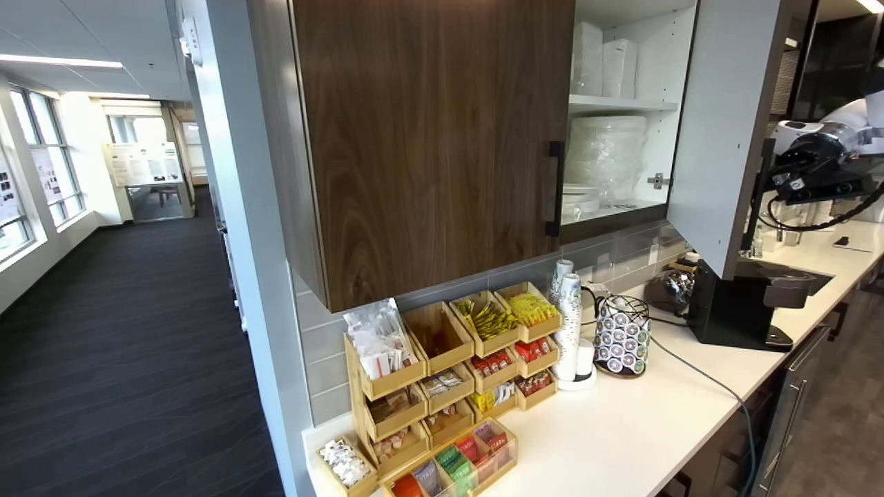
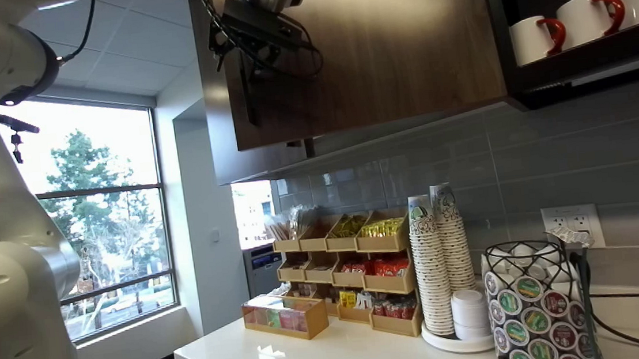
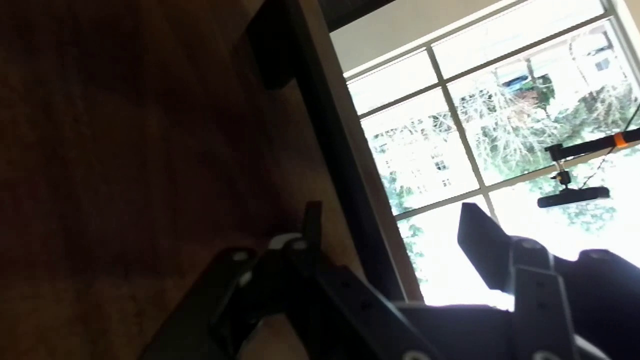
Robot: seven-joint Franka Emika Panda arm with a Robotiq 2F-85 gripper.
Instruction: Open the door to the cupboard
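The door (image 1: pixel 718 124) of the cupboard (image 1: pixel 656 59) stands swung outward, its grey inner face showing in an exterior view. White shelves with wrapped items show inside. The door's dark brown outer face (image 2: pixel 400 39) and black bar handle (image 2: pixel 248 93) show in an exterior view. My gripper (image 2: pixel 257 63) is at the outer face beside the handle; its tips are hard to see there. In the wrist view my gripper (image 3: pixel 390 210) is open, fingers wide apart. The handle (image 3: pixel 340 150) runs between them in the picture, nearer the door-side finger. I cannot tell whether they touch.
The twin panel (image 1: pixel 442 138) hangs shut, its handle on its right edge. Below, the white counter (image 1: pixel 587 442) holds wooden condiment bins (image 1: pixel 442 338), cup stacks (image 1: pixel 570 324), a pod basket (image 1: pixel 621 338) and a black coffee machine (image 1: pixel 732 304). White mugs (image 2: pixel 583 20) stand on an open shelf.
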